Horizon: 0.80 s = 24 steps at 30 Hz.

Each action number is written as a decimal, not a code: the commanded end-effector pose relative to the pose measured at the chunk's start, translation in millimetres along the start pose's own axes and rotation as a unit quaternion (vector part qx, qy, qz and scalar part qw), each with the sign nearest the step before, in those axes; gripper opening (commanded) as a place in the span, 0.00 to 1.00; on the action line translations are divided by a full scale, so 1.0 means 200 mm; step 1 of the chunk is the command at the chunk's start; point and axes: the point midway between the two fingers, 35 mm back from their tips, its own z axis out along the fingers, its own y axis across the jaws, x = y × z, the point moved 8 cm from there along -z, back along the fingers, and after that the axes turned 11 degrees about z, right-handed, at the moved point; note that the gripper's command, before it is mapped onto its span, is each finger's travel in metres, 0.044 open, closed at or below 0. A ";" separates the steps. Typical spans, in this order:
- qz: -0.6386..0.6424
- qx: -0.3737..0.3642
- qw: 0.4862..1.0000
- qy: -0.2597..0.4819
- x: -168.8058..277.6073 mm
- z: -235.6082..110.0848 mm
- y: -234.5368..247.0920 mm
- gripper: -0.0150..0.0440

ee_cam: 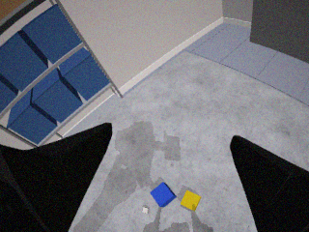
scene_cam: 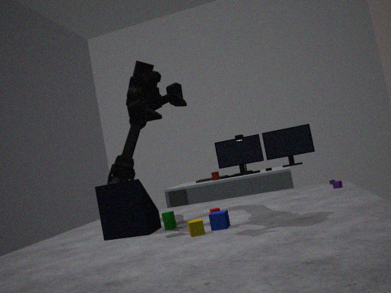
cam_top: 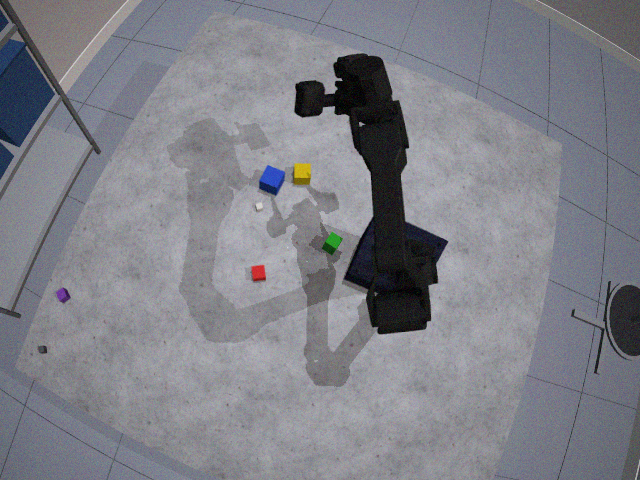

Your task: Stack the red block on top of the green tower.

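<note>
So one arm (cam_top: 387,206) on one dark base box (scene_cam: 126,209), rising off a mottled grey worktop (cam_top: 439,361), and the tool (scene_cam: 176,94) is way up high with its fingers spread about as wide as they go and nothing between them. Cube count on the worktop: seven total, one of each colour. Biggest is the blue block (cam_top: 271,179), directly under the tool's view, with the yellow block (cam_top: 302,173) just beside it. Then the green tower (cam_top: 332,242), which sits back toward the arm's base, well below and behind the tool. The red block (cam_top: 258,272) is lying flat on the worktop by itself, apart from the green tower and far below the tool, nothing touching it. After that a purple cube (cam_top: 63,295) way off at the worktop edge, then a tiny white cube (cam_top: 258,206) near the blue one, and a tiny dark grey cube (cam_top: 42,349) out near the purple. View differences: only the exterior camera shows two monitors (scene_cam: 263,148) on a low grey bench (scene_cam: 230,187). The wrist camera shows blue, yellow and white; red and green aren't in it, but it does catch the blue shelf bins (ee_cam: 48,84). No readable writing or brand marks anywhere that I can make out.
</note>
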 end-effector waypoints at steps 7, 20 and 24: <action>-0.142 0.015 0.984 0.111 0.31 0.17 0.19 1.00; -0.354 0.004 0.890 0.287 0.86 0.30 0.35 1.00; -0.413 -0.009 0.846 0.337 1.03 0.31 0.38 1.00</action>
